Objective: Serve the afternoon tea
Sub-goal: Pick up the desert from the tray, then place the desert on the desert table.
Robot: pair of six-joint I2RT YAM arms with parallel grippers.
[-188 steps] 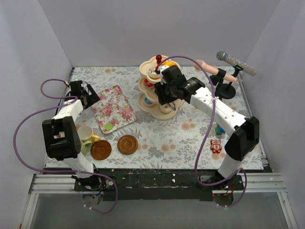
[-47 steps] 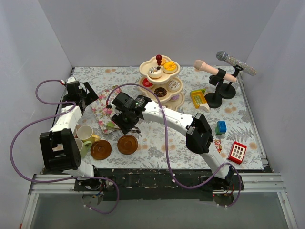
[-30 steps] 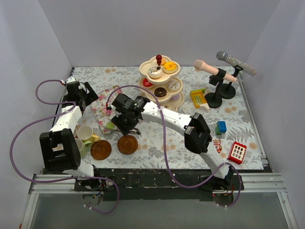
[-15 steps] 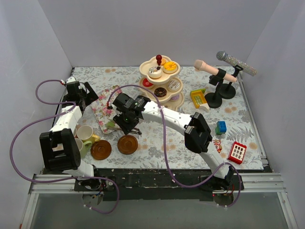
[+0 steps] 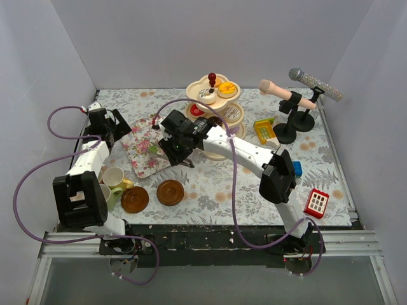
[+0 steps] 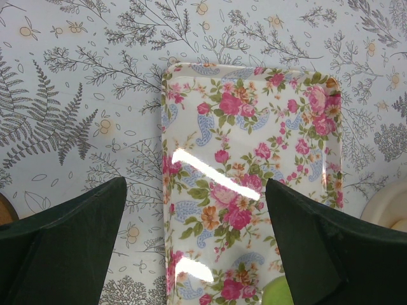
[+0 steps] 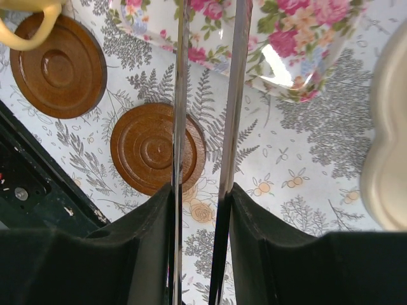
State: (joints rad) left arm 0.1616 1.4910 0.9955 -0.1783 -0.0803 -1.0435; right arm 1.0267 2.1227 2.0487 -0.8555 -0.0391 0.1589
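Observation:
The cream three-tier stand (image 5: 216, 108) with a red knob carries small cakes and donuts at the back centre. My right gripper (image 5: 178, 146) (image 7: 200, 190) hangs over the right edge of the floral tray (image 5: 145, 147) (image 6: 248, 146), shut on the metal tongs (image 7: 180, 95). The tong tips run out of the top of the right wrist view. A green toy piece (image 6: 275, 295) is held in the tong tips above the tray. Two brown saucers (image 5: 134, 199) (image 5: 170, 192) (image 7: 157, 149) and the pastel cups (image 5: 114, 180) sit front left. My left gripper (image 5: 113, 127) (image 6: 196, 183) is open above the tray.
Two microphones on a black stand (image 5: 299, 101) occupy the back right. A yellow toy (image 5: 264, 130), a blue block (image 5: 294, 169) and a red block (image 5: 316, 202) lie on the right side. White walls close in three sides.
My right arm has pulled the tongs up and to the right, from the tray's near corner toward the stand, and its fingers have squeezed them closer. The left arm has not moved.

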